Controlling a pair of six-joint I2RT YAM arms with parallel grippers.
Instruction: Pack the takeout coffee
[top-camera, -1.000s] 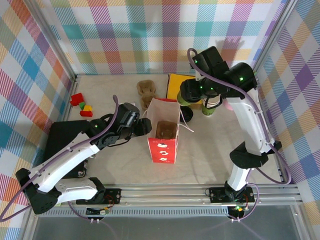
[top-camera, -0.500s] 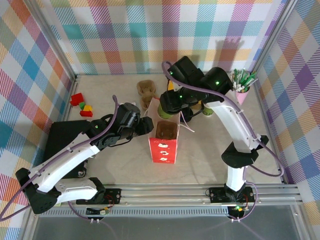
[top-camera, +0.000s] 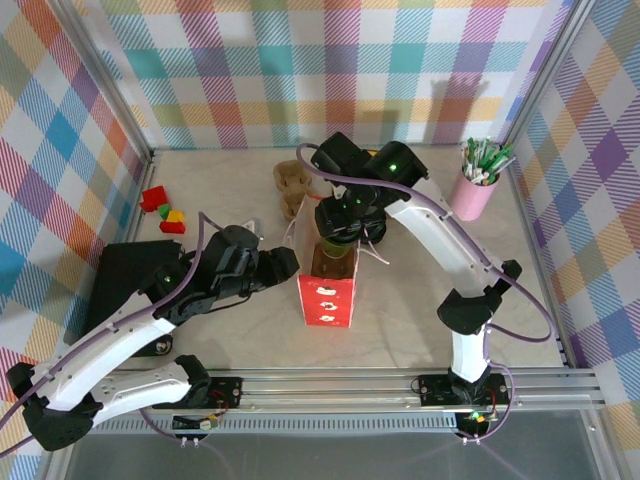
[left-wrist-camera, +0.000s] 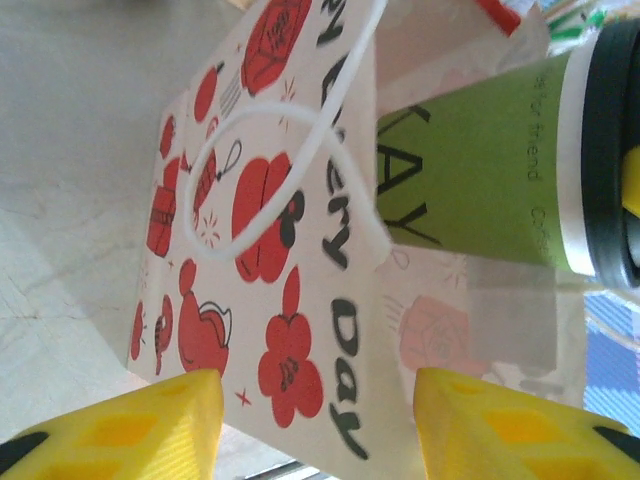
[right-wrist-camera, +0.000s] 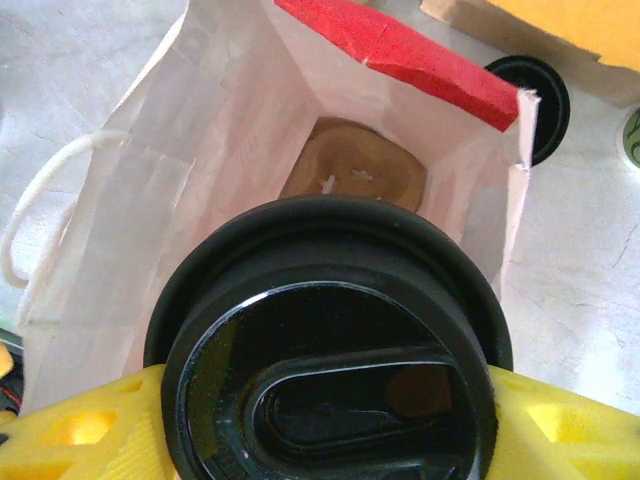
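Gripped at its black-lidded top, the green takeout coffee (left-wrist-camera: 470, 180) hangs between the yellow fingers of the right pincer (right-wrist-camera: 330, 440), directly over the open mouth of a red-and-white paper bag (left-wrist-camera: 270, 220). The left pincer (left-wrist-camera: 315, 420), jaws apart and empty, sits just beside the bag's printed side above the desk (left-wrist-camera: 80, 150).

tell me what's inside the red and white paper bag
A brown cardboard cup carrier lies at the bottom of the paper bag. The takeout coffee over the opening hides the rest of the floor.
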